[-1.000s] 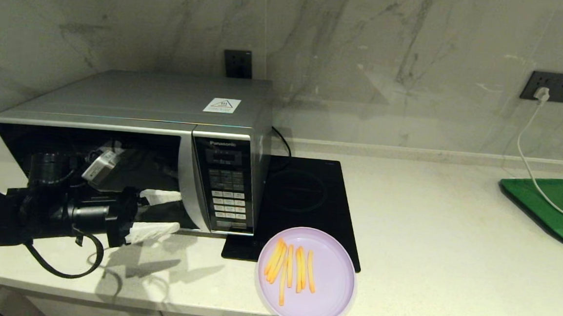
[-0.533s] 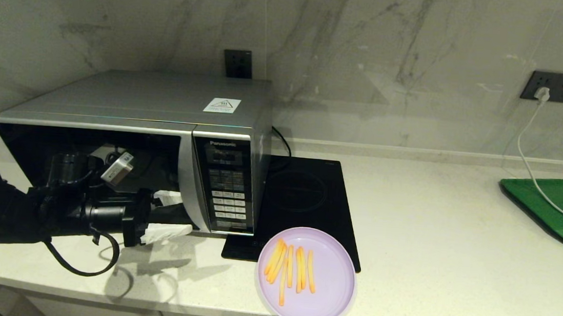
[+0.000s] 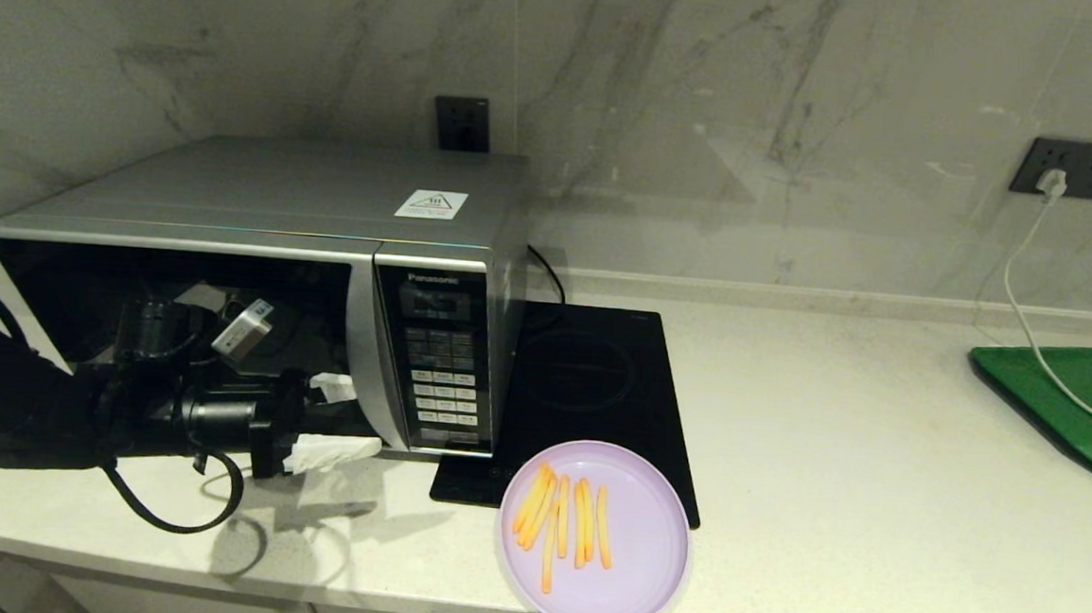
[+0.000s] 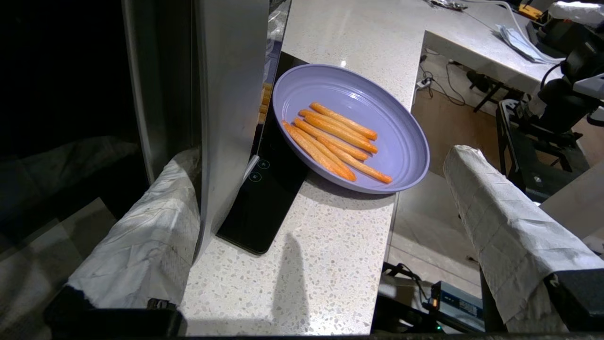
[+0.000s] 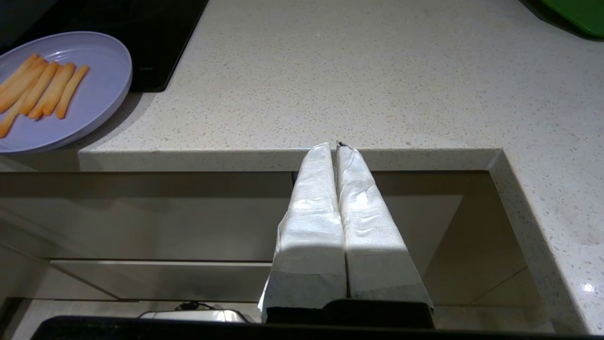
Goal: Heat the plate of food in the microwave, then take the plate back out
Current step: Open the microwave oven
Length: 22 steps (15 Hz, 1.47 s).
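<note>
The silver-grey microwave [image 3: 259, 194] stands at the counter's left with its dark glass door shut. My left gripper [image 3: 350, 418] is open at the door's right edge. One white-wrapped finger [image 4: 141, 236] lies behind the silver door handle [image 4: 226, 94]; the other finger [image 4: 495, 226] is out in front. The lilac plate of fries [image 3: 594, 535] sits at the counter's front edge, partly on the cooktop, and also shows as the plate [image 4: 406, 141] beyond those fingers. My right gripper [image 5: 336, 147] is shut and empty, below the counter edge, right of the plate [image 5: 94, 80].
A flat black induction cooktop [image 3: 589, 385] lies right of the microwave. A green tray [image 3: 1080, 406] sits at the far right, with a white cable [image 3: 1020, 307] running onto it from a wall socket. Bare counter [image 3: 831, 457] lies between cooktop and tray.
My left arm has slid right along the microwave front, bringing its open fingers to either side of the door handle. The plate and the right gripper have not moved.
</note>
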Tool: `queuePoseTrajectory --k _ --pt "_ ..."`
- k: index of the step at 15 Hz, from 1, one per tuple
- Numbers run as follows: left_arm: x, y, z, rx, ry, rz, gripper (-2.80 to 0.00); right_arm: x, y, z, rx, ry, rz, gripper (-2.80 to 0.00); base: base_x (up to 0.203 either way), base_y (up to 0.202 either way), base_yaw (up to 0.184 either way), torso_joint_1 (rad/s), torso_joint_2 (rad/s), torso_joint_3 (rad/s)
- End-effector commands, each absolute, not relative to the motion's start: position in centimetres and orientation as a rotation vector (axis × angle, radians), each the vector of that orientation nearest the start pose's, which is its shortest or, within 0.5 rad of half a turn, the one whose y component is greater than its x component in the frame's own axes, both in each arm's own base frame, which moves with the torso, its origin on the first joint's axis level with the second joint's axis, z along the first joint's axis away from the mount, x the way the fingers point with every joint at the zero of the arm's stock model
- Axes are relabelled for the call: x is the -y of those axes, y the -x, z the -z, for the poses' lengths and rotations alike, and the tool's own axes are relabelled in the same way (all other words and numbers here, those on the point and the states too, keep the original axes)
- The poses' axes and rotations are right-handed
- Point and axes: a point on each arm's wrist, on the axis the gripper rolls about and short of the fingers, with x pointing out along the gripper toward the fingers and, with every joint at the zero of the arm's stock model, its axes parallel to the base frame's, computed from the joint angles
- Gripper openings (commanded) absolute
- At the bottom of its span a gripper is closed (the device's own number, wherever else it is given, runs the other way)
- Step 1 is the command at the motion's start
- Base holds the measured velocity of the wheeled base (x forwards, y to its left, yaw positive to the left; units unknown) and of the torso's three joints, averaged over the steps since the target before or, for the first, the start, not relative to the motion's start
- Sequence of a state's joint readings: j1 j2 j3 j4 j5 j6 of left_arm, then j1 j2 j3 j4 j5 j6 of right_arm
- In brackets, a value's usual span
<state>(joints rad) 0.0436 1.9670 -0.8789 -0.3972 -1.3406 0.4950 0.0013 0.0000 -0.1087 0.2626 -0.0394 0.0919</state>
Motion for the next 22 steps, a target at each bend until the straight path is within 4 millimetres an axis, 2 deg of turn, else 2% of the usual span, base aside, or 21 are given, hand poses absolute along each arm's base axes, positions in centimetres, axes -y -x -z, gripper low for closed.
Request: queuePoseTrajectory --k 1,8,14,22 --pt "0.8 -32.9 -10.4 -0.25 0.101 1.363 0.0 0.1 3.3 -7.8 -0.153 -0.089 0.045 -2.8 0.0 0.0 0.0 0.0 0.0 0.0" --pt "0.5 -32.6 -10.4 -0.391 0.284 1.336 0.0 0.1 3.3 -7.8 -0.153 -0.089 0.045 -2.8 0.0 0.0 0.0 0.0 0.0 0.0" --pt "-1.1 -32.5 -10.4 -0.394 0.305 1.284 0.0 0.1 3.3 -7.8 -0.153 -0.089 0.045 -2.8 0.0 0.0 0.0 0.0 0.0 0.0" --pt "-1.1 -32.9 -9.8 -0.409 0.318 1.279 0.0 0.1 3.3 -7.8 -0.155 -0.089 0.045 -2.8 0.0 0.0 0.0 0.0 0.0 0.0"
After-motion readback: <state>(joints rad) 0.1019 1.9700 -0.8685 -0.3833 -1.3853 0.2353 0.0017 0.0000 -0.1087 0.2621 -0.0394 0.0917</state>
